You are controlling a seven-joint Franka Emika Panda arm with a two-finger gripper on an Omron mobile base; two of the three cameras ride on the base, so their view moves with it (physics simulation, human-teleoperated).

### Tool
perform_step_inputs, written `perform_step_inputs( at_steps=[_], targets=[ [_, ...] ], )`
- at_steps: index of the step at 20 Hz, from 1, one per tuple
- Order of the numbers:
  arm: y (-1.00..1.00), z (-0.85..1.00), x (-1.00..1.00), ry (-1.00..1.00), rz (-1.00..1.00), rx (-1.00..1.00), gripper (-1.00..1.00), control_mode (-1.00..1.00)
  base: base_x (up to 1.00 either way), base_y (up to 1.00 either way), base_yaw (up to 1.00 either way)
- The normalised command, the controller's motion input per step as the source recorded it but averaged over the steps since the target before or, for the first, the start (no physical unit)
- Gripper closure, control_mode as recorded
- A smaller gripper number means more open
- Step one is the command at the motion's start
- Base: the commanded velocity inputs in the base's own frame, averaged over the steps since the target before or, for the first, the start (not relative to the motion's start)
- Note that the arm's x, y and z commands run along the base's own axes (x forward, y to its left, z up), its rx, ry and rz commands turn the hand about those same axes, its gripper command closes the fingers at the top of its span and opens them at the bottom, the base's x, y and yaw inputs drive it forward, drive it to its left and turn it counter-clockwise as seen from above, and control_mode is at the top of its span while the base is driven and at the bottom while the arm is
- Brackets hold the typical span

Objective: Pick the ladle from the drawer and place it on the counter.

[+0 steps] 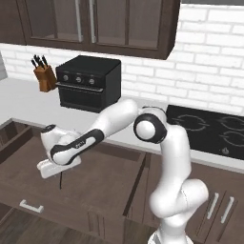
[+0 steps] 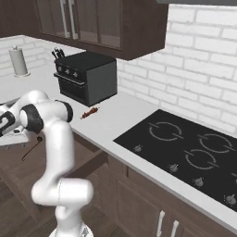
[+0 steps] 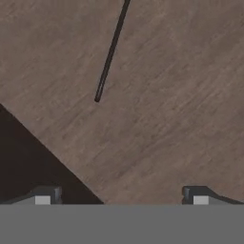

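Observation:
The drawer (image 1: 102, 183) is pulled out, and its wooden floor (image 3: 171, 105) lies under my hand. On that floor rests the ladle (image 3: 110, 52), a thin black stick whose handle end points toward the camera. It also appears as a dark line (image 1: 60, 181) just below my hand, and the ladle's small bowl (image 2: 40, 138) points toward the counter. My gripper (image 3: 121, 196) hovers above the drawer, open and empty, with the ladle ahead of its fingertips (image 3: 44, 197) and untouched. The light counter (image 1: 24, 107) runs behind the drawer.
A black toaster oven (image 1: 88, 83) and a knife block (image 1: 45, 76) stand on the counter. A short reddish-brown item (image 2: 90, 112) lies beside the oven. The black stovetop (image 2: 185, 148) is to the right, a paper towel roll (image 2: 19, 62) far left. The drawer's silver handle (image 1: 31, 206) faces the front.

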Motion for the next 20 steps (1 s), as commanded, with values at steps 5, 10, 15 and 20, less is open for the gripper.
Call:
perform_step_inputs(
  at_steps=[5,10,15,20],
  targets=[
    [-0.04,-0.41,0.03,0.00,-0.01,-0.05,-1.00,-1.00,0.00,0.00,0.00],
    [-0.03,-0.77,0.20,0.00,-0.07,-0.04,-1.00,-1.00,0.00,0.00,0.00],
    [0.00,-0.29,0.41,0.00,-0.07,0.00,-1.00,-1.00,0.00,0.00,0.00],
    [-0.01,-0.37,0.41,0.00,-0.12,0.00,-1.00,-1.00,0.00,0.00,0.00]
  ],
)
